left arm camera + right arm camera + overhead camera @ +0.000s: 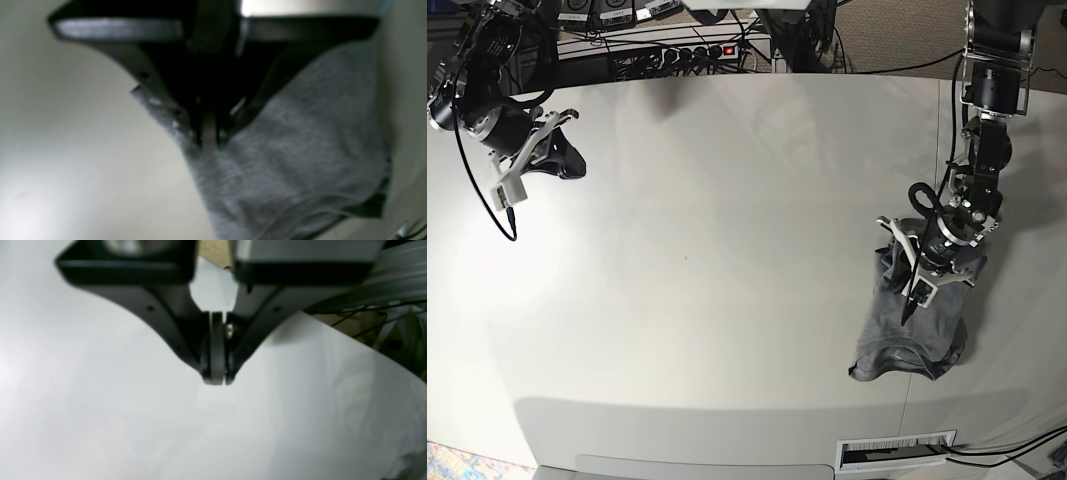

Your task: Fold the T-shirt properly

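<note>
The T-shirt [907, 335] lay bunched on the tabletop under the left gripper [911, 300], whose jaws were shut and empty. The right gripper [216, 380], jaws closed and empty, was far from the T-shirt; spreading it flat first seemed wise

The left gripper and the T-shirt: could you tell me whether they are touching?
Not touching. In the left wrist view the left gripper is shut on nothing above the grey T-shirt, the fabric lying below its tips.
</note>
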Controlling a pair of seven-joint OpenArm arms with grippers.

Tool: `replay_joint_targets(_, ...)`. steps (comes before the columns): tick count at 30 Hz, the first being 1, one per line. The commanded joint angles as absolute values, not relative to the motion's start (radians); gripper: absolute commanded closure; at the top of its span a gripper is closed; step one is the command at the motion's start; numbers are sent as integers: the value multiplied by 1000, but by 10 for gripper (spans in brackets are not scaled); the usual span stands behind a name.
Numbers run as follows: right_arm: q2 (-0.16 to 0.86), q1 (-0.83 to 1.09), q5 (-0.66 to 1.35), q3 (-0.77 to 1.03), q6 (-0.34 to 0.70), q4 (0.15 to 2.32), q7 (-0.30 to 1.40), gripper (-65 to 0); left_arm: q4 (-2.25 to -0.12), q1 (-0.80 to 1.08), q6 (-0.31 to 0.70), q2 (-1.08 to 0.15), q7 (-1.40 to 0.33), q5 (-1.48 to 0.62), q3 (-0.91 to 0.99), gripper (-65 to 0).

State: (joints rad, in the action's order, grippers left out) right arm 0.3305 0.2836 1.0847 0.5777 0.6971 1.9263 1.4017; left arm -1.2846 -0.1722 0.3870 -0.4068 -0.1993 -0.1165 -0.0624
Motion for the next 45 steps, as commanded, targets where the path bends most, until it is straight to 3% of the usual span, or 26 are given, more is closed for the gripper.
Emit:
replay_joint_targets(1, 346, 281, 1111, 585, 698, 1944, 1380, 0, -1299, -194, 381, -402, -179, -127, -57, 0)
replay_joint_targets(8, 346, 282, 1110, 584, 698, 1943, 1380, 0, -1380, -194, 393, -384, -229, -133, -57, 0)
replay_joint_targets(20, 347, 341, 1237, 571, 698, 1923, 1396, 0, -1723, -121, 356, -487, -499, -300, -57, 0)
replay_joint_targets(29, 346, 341, 1201, 571, 698, 1924, 1396, 0, -1956, 186, 257, -588, -518, -328, 76, 0)
replay_joint_targets(38, 346, 397, 1091, 572, 698, 1925, 1396, 0, -2115, 591, 263, -582, -526, -506, 333, 0)
replay_joint_targets(45, 346, 519, 1053, 571, 698, 1967, 1396, 0, -2188, 847, 267, -581, -525, -536, 385, 0)
